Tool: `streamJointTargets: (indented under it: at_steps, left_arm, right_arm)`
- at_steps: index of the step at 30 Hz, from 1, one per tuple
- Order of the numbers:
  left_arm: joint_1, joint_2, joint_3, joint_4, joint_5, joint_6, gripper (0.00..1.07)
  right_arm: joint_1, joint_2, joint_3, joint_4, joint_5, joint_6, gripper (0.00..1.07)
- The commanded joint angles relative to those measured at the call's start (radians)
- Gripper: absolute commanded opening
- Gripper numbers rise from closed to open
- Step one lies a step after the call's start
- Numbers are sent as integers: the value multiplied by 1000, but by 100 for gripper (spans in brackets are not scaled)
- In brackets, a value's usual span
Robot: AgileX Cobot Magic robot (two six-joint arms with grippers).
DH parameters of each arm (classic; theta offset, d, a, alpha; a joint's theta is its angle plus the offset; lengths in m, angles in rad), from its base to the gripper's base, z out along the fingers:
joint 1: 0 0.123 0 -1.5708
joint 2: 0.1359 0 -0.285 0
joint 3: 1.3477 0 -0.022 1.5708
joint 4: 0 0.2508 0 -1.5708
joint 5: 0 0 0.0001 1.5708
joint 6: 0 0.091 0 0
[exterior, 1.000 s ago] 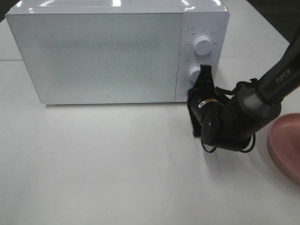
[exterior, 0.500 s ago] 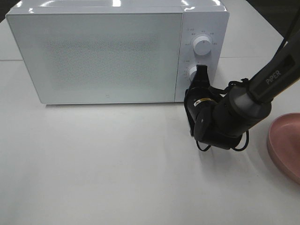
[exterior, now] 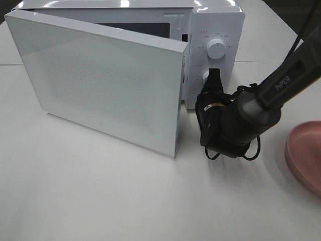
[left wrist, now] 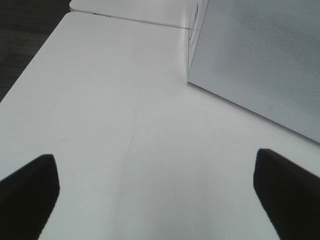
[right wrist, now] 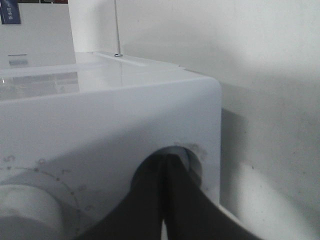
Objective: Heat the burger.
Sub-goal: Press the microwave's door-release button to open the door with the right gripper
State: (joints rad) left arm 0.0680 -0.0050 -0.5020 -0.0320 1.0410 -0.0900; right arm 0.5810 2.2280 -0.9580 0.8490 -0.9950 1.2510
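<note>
Left gripper [left wrist: 160, 195] fingers [left wrist: 27, 190] spread wide over the white table [left wrist: 100, 125]. Microwave [exterior: 125, 5] door [exterior: 100, 80] stands open at ten o'clock. At three o'clock, right gripper [exterior: 215, 79] fingers pressed together against the control panel [exterior: 225, 60]. Pink plate [exterior: 301, 155] lies at four o'clock. The burger is unseen, so its place relative to the fingers cannot be told.

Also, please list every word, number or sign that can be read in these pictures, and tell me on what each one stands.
"PiPER": on the right arm.
Marks around the upper knob of the microwave: too small to read.
Blue label, right wrist view: blurred, unreadable.
Figures around the dial, right wrist view: blurred, but a "5" can be read; the rest unreadable.
</note>
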Motion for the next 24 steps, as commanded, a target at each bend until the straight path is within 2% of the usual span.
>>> streamJointTargets:
  at_steps: [1, 17, 24]
  left_arm:
    - [4, -22, 3, -4, -9, -1, 98]
    - [4, -22, 3, -4, -9, -1, 98]
    - [4, -22, 3, -4, -9, -1, 98]
  right_arm:
    - [-40, 32, -72, -123, -36, -1, 0]
    - [-37, -37, -14, -143, 13, -8, 0]
    - [-32, -104, 59, -143, 106, -37, 0]
